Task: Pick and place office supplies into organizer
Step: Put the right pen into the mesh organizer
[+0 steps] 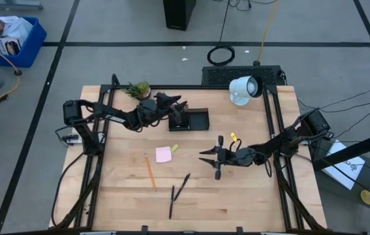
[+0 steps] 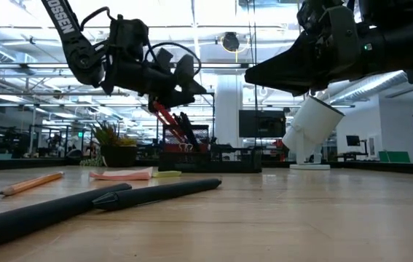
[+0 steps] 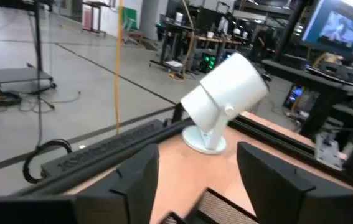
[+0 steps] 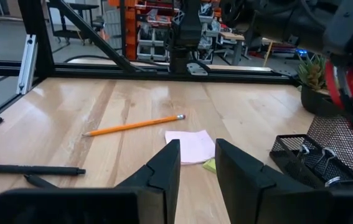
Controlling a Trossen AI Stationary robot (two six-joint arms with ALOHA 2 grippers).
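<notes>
Scissors (image 2: 171,120) stand in the organizer (image 1: 189,120) under the spread left pincer (image 1: 171,103); right pincer (image 1: 205,158) narrowly parted, empty.

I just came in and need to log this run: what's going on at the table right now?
The left gripper is over the black organizer with its fingers apart; red-handled scissors stand in the organizer's cup just under it. The right gripper hangs empty above mid-table, fingers slightly apart. An orange pencil, a pink sticky-note pad and two black pens lie on the table.
</notes>
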